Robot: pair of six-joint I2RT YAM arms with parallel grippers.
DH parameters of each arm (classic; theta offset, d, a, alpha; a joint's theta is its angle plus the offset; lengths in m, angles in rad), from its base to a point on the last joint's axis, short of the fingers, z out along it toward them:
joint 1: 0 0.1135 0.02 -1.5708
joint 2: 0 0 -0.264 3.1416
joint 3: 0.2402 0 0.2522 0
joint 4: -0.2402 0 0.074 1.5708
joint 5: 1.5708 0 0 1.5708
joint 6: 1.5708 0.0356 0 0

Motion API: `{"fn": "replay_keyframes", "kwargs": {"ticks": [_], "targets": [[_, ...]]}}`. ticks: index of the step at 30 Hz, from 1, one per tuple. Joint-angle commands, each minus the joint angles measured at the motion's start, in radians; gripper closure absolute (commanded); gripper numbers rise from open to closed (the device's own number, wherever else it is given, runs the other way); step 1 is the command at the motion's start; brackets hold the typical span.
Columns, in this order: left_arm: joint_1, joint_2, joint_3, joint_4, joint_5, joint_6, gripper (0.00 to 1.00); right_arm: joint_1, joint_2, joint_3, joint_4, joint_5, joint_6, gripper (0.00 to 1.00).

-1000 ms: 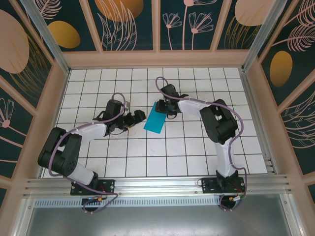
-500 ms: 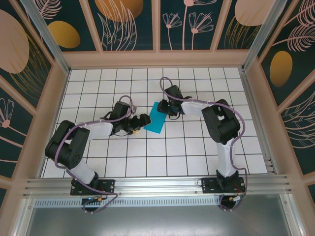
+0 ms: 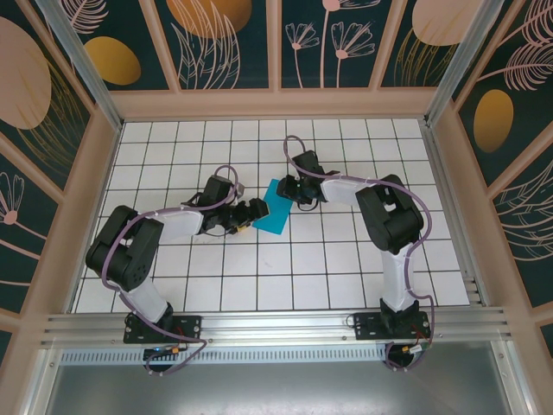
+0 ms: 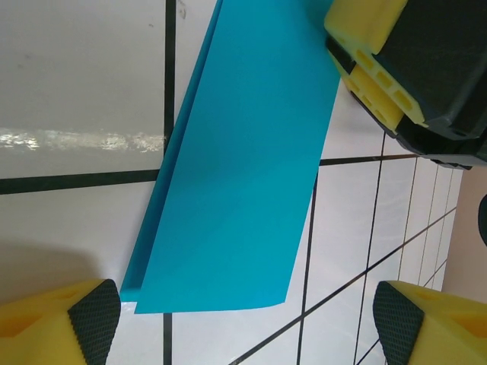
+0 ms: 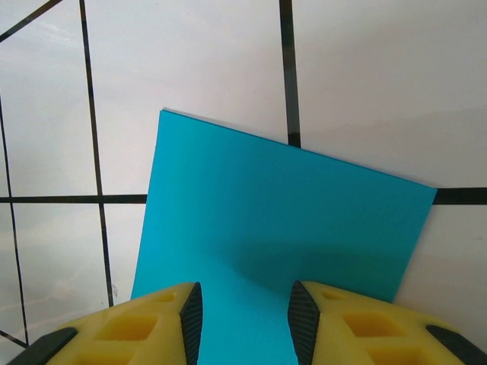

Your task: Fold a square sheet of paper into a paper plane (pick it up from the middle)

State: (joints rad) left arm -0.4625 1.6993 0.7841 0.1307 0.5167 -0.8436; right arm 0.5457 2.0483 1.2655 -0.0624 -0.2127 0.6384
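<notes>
The sheet of paper (image 3: pixel 274 208) lies flat near the middle of the bench (image 3: pixel 328 251), between the two pincers. It is thin, matte, teal-blue paper, folded into an elongated rectangle. In the left wrist view the sheet of paper (image 4: pixel 243 175) shows two layers along one long side, the lower layer projecting as a narrow strip beside the upper one, and the near short edge curls up slightly. The bench surface is glossy white, divided into square tiles by thin black lines. The left pincer (image 3: pixel 256 211) sits at the sheet's left end. Its jaws stand wide, and the left pincer (image 4: pixel 251 319) frames the near short edge with one fingertip at each side. The fingers are yellow, with black, finely dimpled pads (image 4: pixel 95 312). The right pincer (image 3: pixel 295 192) sits at the sheet's far right corner. In the left wrist view, the right pincer (image 4: pixel 380 68) shows a yellow finger with square hollows and a black body. In its own view, the right pincer (image 5: pixel 243 319) has its jaws narrow but parted, and flat paper (image 5: pixel 281 213) shows in the gap.
</notes>
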Motion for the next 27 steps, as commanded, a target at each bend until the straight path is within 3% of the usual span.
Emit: {"fn": "replay_keyframes", "kwargs": {"ticks": [1, 11, 24, 27], "targets": [[-0.006, 0.008, 0.029, -0.021, 0.019, -0.008, 0.12, -0.024, 0.057, -0.060, -0.124, 0.049, 0.008, 0.60], [-0.006, 0.043, 0.038, -0.043, 0.046, 0.020, 0.15, -0.026, 0.061, -0.065, -0.128, 0.050, 0.005, 0.60], [-0.006, 0.046, 0.046, -0.075, -0.016, 0.022, 0.13, -0.029, 0.068, -0.075, -0.123, 0.047, 0.007, 0.60], [-0.006, 0.021, 0.043, -0.090, -0.081, 0.031, 0.13, -0.029, 0.071, -0.074, -0.123, 0.045, 0.007, 0.60]]}}
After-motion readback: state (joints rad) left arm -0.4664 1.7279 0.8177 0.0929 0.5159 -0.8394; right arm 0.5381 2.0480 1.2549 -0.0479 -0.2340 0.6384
